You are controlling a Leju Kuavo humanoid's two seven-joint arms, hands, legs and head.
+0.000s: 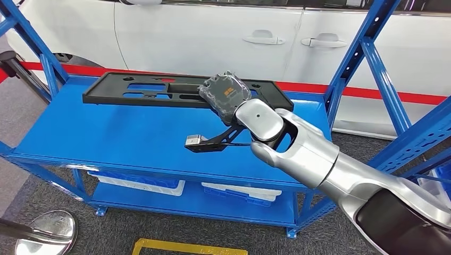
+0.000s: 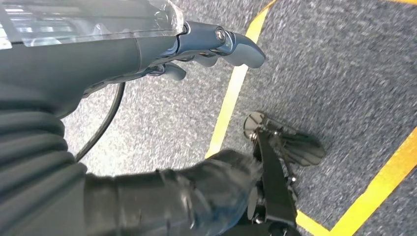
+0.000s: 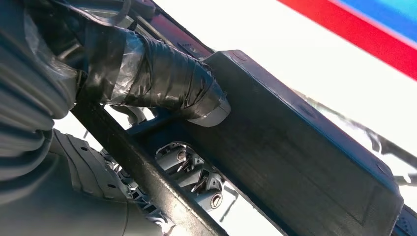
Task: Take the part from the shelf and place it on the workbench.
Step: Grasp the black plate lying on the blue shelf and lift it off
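Part (image 1: 175, 90): one long flat black panel with cutouts, held up above the back of the blue shelf (image 1: 106, 133) top deck. Its right end sticks out past the right hand (image 1: 226, 95).

Right hand grips the part. Head view shows just the taped back of the hand sitting on the panel's right section, fingers hidden. Right wrist view fills that in: the tape-wrapped thumb (image 3: 162, 83) presses on one face of the part (image 3: 305, 162), and the lighter fingers (image 3: 196, 177) curl against the opposite side, seen through a cutout. So the panel is clamped between thumb and fingers. It's lifted off the deck.

One black bracket with a grey block at its tip (image 1: 205, 142) sticks out from the right wrist over the shelf deck.

Left hand (image 2: 216, 44): left wrist view shows it over grey carpet (image 2: 344, 64) with yellow floor lines (image 2: 231, 98), nothing in it. Fingers are open, nearly straight; how far apart they are isn't clear.

Around it, head view: two blue-and-white bins (image 1: 143, 183) on the lower shelf level, one white car (image 1: 213, 32) behind the shelf with two door handles (image 1: 263, 39), one round metal stand base (image 1: 48, 231) on the floor at lower left.
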